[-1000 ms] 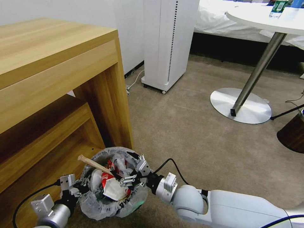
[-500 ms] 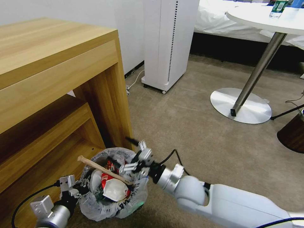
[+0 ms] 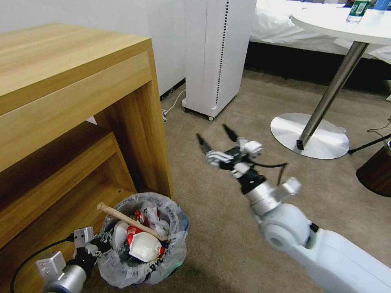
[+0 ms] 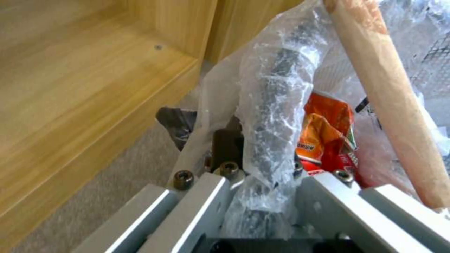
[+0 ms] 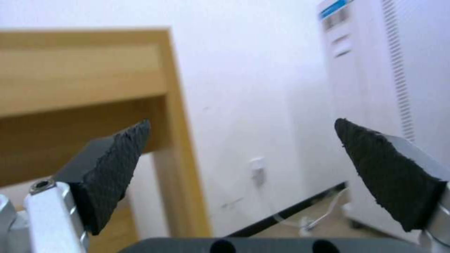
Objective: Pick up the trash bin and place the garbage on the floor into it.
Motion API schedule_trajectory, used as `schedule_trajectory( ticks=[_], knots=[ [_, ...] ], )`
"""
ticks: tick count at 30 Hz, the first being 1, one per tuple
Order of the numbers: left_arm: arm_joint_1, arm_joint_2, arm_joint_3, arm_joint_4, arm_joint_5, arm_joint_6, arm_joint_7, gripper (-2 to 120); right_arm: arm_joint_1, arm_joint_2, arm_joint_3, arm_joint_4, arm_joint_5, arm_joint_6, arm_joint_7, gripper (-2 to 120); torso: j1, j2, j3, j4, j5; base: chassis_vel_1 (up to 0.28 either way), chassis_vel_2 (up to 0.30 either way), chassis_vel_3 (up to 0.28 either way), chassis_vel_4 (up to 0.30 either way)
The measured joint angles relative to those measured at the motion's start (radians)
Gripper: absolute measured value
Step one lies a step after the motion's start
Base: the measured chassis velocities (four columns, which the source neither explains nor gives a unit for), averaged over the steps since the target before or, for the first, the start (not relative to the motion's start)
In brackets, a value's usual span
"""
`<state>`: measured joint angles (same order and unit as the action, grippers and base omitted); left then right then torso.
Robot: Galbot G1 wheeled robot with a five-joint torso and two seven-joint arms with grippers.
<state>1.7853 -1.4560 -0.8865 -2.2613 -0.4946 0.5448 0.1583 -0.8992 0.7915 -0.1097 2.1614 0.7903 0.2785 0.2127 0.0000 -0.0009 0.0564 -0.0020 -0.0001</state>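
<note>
Gripping: left gripper [image 3: 102, 244], lower left of the head view, jaws clamped on the bin's bagged rim; in the left wrist view [image 4: 262, 175] crinkled clear film bunches between its metal fingers.
Bin: round bin [image 3: 142, 270] at bottom centre-left, held up by the left gripper just beside the desk's end panel; its thin translucent bag, wrinkled and glossy, is folded out over the rim.
Garbage: heaped to the top, with a pale round wooden stick [image 3: 130, 221] lying slantwise across the rim, one end poking out to the upper left; crumpled white paper [image 3: 144, 248] below it; red wrappers [image 3: 136, 232] between them. In the left wrist view the stick [image 4: 389, 105] is smooth and thick, beside a creased orange-red wrapper [image 4: 328, 133].
Right gripper: [image 3: 216, 140] at frame centre, in the air over bare carpet, well apart from the bin; jaws wide apart and empty. The right wrist view shows its fingertips [image 5: 112, 165] as black, rough-textured wedges.
Floor: beige short-pile carpet [image 3: 244, 211].
Desk: light wood-grain desk [image 3: 69, 93], boxy, filling the left side.
Unit: tall white unit [image 3: 216, 53] on small wheels, top centre.
Table: round white table [image 3: 350, 24], slanted metal leg, flat disc foot, upper right.
</note>
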Motion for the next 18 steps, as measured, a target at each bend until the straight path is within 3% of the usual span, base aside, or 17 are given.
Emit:
schedule_trajectory(
  ticks=[8, 18],
  knots=[
    [0.016, 0.084, -0.011, -0.005, -0.093, 0.085, -0.063, 1, -0.283, 0.020, 0.294, 0.078, -0.046, 0.000, -0.012, 100, 0.000, 0.000, 0.000, -0.0001, 0.0002, 0.000, 0.000, 0.000, 0.000],
    [-0.047, 0.192, 0.043, 0.098, -0.220, 0.128, -0.119, 1, -0.527, 0.055, 0.487, 0.127, -0.139, 0.021, -0.026, 100, 0.000, 0.000, 0.000, 0.0000, -0.0001, 0.000, 0.000, 0.000, 0.000]
  ],
)
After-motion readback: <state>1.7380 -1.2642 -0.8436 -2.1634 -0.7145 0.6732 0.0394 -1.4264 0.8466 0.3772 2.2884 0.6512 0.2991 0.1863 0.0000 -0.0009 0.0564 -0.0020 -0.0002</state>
